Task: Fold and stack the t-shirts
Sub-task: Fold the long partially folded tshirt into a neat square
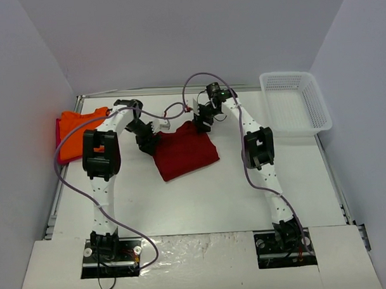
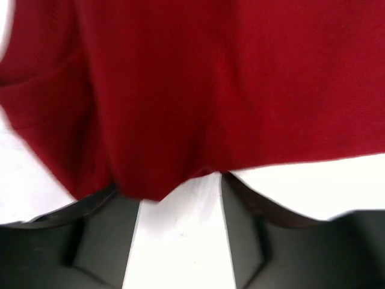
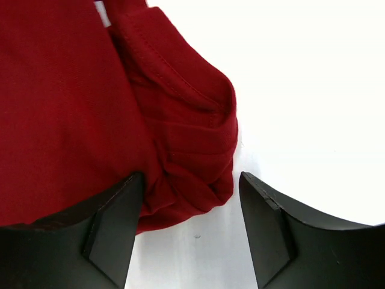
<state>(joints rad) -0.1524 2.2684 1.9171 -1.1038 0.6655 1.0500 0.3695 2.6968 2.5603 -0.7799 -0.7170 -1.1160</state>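
A dark red t-shirt (image 1: 184, 152) lies folded into a rough square on the white table (image 1: 201, 201), mid-way back. My left gripper (image 1: 148, 144) sits at its far left corner. In the left wrist view this gripper (image 2: 180, 194) is open, with bare table between its fingers (image 2: 102, 235) and the red cloth edge (image 2: 198, 90) just beyond the tips. My right gripper (image 1: 200, 124) is at the shirt's far right corner. It (image 3: 189, 183) is open, and a bunched corner of the red t-shirt (image 3: 186, 156) lies loose between its fingers. An orange t-shirt (image 1: 78, 133) lies at the back left.
A white mesh basket (image 1: 296, 103) stands at the back right corner. White walls close in the table at the back and on both sides. Both arms reach over the middle of the table, with cables looping above them.
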